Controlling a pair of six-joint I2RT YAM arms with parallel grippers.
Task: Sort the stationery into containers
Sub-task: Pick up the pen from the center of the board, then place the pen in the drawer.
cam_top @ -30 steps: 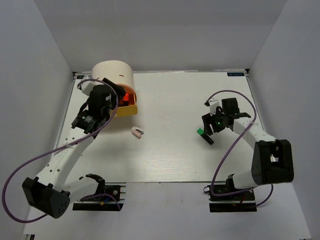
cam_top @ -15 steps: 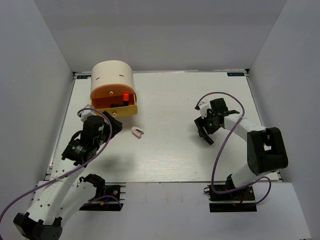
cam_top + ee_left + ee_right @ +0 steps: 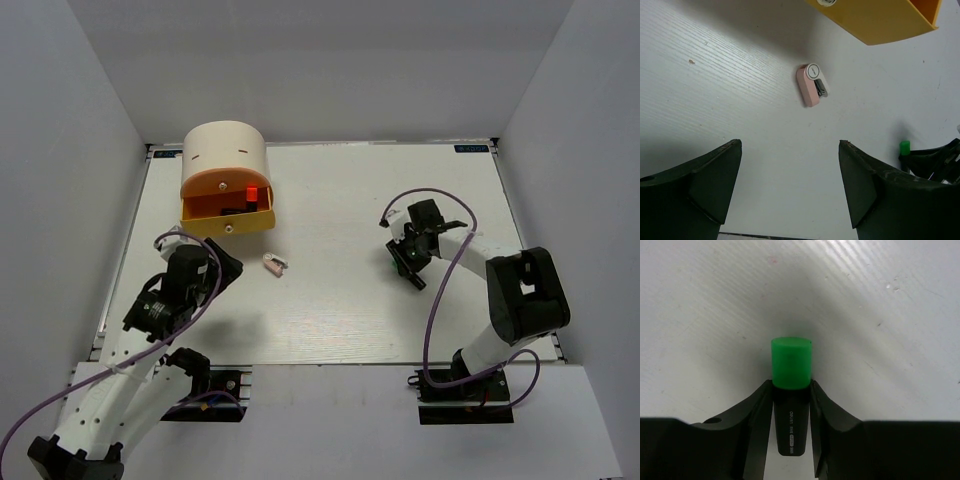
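The right pincer (image 3: 791,390) is closed on the green-capped marker (image 3: 791,362): both fingers press against the black barrel, and the green cap projects beyond the tips. This grip sits right of centre on the surface (image 3: 340,320), well apart from the cream organiser (image 3: 225,150) at the far left, whose orange compartment stands open. The left pincer (image 3: 789,145) gapes wide above the surface, holding nothing. The pink-and-white clip (image 3: 812,85) lies flat ahead of it, near the organiser's yellow front.

From above and behind we see the whole table (image 3: 350,300). Our left wrist view, nearer, shares the pink-and-white clip (image 3: 811,85) with it; the right, closest, the green-capped marker (image 3: 791,395).
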